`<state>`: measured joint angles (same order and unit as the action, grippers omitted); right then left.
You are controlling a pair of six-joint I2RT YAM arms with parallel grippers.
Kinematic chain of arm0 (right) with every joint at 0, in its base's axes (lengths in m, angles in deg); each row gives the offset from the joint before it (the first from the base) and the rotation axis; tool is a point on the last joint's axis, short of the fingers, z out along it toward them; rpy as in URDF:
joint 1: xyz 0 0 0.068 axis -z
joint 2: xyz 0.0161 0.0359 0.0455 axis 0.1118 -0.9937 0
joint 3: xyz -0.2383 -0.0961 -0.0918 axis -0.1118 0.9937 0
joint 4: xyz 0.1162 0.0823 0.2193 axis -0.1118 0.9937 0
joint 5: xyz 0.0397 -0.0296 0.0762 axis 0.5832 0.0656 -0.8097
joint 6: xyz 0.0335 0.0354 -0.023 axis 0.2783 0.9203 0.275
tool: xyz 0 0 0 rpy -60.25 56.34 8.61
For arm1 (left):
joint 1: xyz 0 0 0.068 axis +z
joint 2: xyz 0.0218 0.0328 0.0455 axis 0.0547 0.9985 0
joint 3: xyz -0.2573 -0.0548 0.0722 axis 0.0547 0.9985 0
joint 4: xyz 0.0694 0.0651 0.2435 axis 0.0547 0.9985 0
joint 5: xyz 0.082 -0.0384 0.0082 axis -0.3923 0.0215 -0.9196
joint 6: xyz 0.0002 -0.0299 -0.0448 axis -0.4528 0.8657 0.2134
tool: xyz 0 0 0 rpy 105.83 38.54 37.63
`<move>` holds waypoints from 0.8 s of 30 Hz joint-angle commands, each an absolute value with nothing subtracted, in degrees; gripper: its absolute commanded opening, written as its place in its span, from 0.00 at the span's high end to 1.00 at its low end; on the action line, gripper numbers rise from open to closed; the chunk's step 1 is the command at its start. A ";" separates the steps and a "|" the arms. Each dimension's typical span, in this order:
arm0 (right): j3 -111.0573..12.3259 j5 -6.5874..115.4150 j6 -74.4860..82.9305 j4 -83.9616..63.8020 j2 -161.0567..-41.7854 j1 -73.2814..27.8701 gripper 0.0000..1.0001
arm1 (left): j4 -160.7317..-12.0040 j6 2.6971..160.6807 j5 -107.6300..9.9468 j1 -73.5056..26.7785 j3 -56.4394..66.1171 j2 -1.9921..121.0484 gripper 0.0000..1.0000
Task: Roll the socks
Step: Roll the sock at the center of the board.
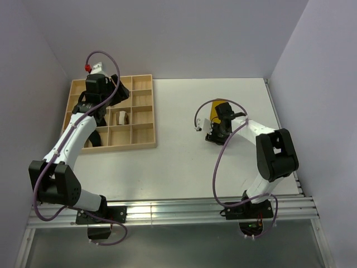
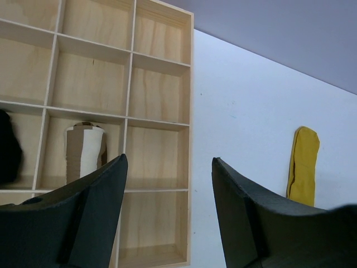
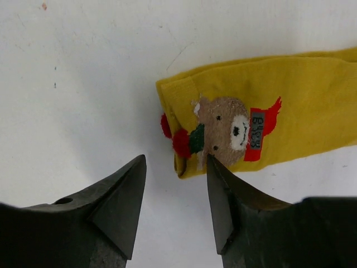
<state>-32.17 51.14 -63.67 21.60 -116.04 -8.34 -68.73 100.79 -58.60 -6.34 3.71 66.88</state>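
Yellow sock (image 3: 290,106): one, on table (image 3: 83,84); white sock roll (image 2: 85,152): one, in tray (image 2: 191,84).

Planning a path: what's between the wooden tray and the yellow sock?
Nothing but bare table between wooden tray and yellow sock, per the left wrist view.

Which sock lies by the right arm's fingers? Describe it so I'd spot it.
On the white table, look right of the wooden tray, just ahead of the right arm's fingers. A mustard yellow sock lies flat there. Unlike the white-and-brown roll in the tray, it is unrolled and shows a small brown bear.
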 commanded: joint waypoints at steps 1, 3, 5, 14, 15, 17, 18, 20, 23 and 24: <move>-32.88 52.47 -63.85 19.47 -117.19 -8.78 0.46 | -71.96 100.34 -57.63 -6.62 4.41 64.72 0.33; -33.75 52.65 -63.33 19.47 -118.42 -8.70 0.51 | -72.40 100.26 -56.67 -6.71 4.94 64.45 0.34; -34.64 52.56 -62.98 20.43 -119.39 -8.78 0.55 | -72.40 99.99 -56.49 -6.97 5.11 64.37 0.34; -35.17 51.34 -60.60 19.47 -121.15 -8.43 0.66 | -71.70 97.88 -56.84 -8.46 5.20 64.28 0.37; -35.52 50.90 -60.43 20.17 -121.41 -8.43 0.68 | -71.96 97.80 -58.67 -8.73 5.46 64.10 0.37; -37.35 49.14 -59.72 21.92 -122.38 -8.26 0.70 | -72.22 97.79 -59.56 -9.60 6.43 63.40 0.37; -38.15 47.22 -59.55 24.46 -122.73 -7.73 0.72 | -72.66 97.79 -59.82 -9.96 6.78 63.14 0.38; -40.77 45.10 -59.46 27.54 -123.52 -7.29 0.72 | -72.92 97.97 -60.79 -11.10 7.92 62.00 0.38; -44.47 39.92 -59.72 34.13 -124.49 -5.97 0.73 | -75.03 98.67 -61.85 -12.86 11.08 59.45 0.40; -45.35 37.99 -59.72 37.19 -124.84 -5.80 0.73 | -76.60 99.02 -61.94 -13.30 12.05 58.66 0.40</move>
<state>-41.24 45.06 -60.31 28.26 -123.87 -6.88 -71.34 99.26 -60.11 -11.87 10.11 62.95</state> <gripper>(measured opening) 0.276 0.605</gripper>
